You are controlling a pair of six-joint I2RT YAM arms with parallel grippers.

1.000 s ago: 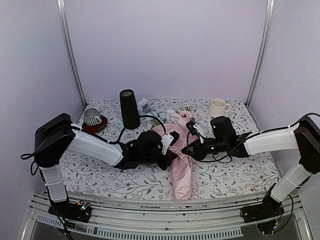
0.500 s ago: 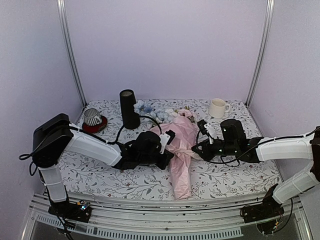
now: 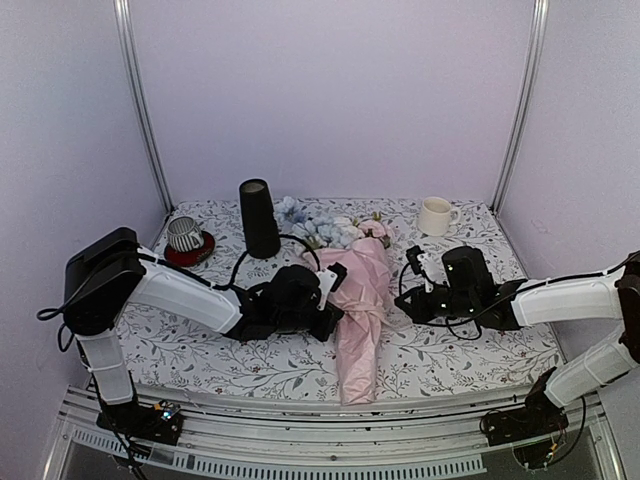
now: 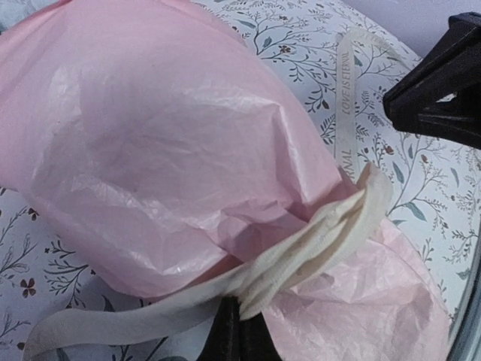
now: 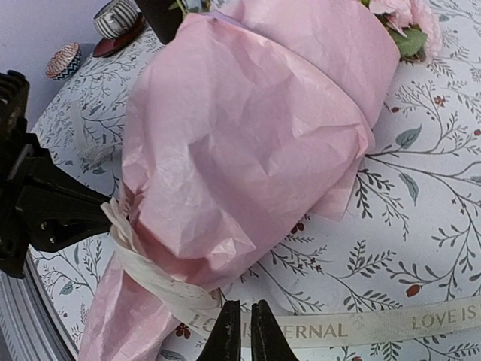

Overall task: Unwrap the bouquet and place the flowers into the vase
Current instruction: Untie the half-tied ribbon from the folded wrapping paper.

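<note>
The bouquet (image 3: 360, 300) lies flat on the table (image 3: 470, 350) between the two end effectors, a crinkled cone of thin pink paper (image 5: 248, 143), puffed at the shoulder and cinched to a narrow waist. The left end effector (image 4: 239, 335) presses against that waist from the bouquet's left side, its dark fingers closed tight on the gathered band of cream ribbon (image 4: 316, 241), which bunches into soft flat folds at the tips.

The right end effector (image 5: 240, 331) sits just to the bouquet's right, its fingers nearly together with only a slit between them. Their tips hover above a loose ribbon tail lying flat on the leaf-printed cloth; lettering runs along it. The tail is not pinched.

Beyond both end effectors, the flowers (image 3: 325, 225) spill from the cone's open mouth, pale blue, white and pink. The vase (image 3: 258, 218), a matte black tapered cylinder, stands upright beyond the left end effector, just left of the blooms.
</note>
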